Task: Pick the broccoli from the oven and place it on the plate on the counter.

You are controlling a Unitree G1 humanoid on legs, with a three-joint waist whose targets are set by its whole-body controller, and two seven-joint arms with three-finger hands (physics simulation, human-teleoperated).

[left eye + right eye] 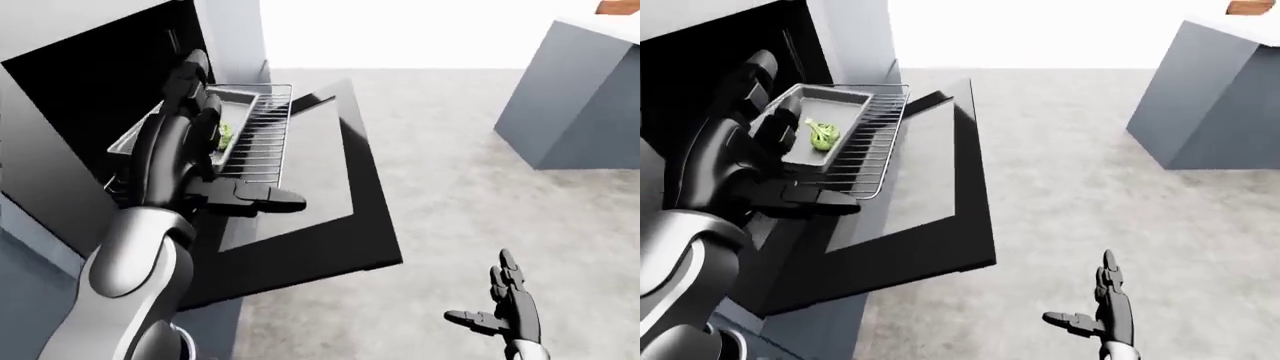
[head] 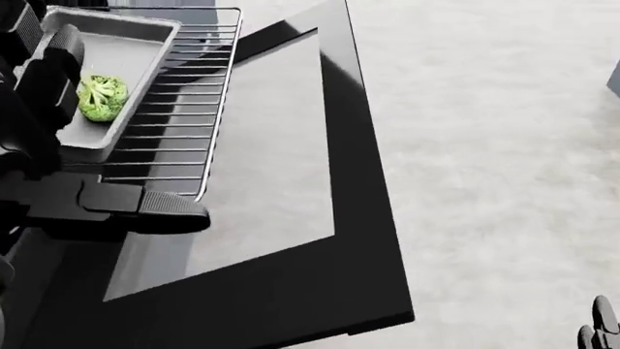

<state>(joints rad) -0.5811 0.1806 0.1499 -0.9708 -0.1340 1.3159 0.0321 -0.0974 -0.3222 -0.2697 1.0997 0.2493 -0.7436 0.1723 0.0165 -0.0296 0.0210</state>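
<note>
The green broccoli (image 2: pixel 102 97) lies in a grey tray (image 2: pixel 131 54) on a wire rack (image 2: pixel 184 109), pulled out over the open oven door (image 2: pixel 271 167). My left hand (image 1: pixel 790 161) is open beside the tray. Its dark fingers (image 2: pixel 56 69) stand just left of the broccoli, and its thumb (image 2: pixel 169 207) stretches out below the rack's near edge. I cannot tell whether a finger touches the broccoli. My right hand (image 1: pixel 505 300) is open and empty, low at the right over the floor. No plate shows.
The dark oven cavity (image 1: pixel 90 82) opens at the upper left. A grey counter block (image 1: pixel 580 97) stands at the upper right, with a brown thing (image 1: pixel 620 6) on its top edge. Light grey floor (image 1: pixel 450 187) lies between the oven and that counter.
</note>
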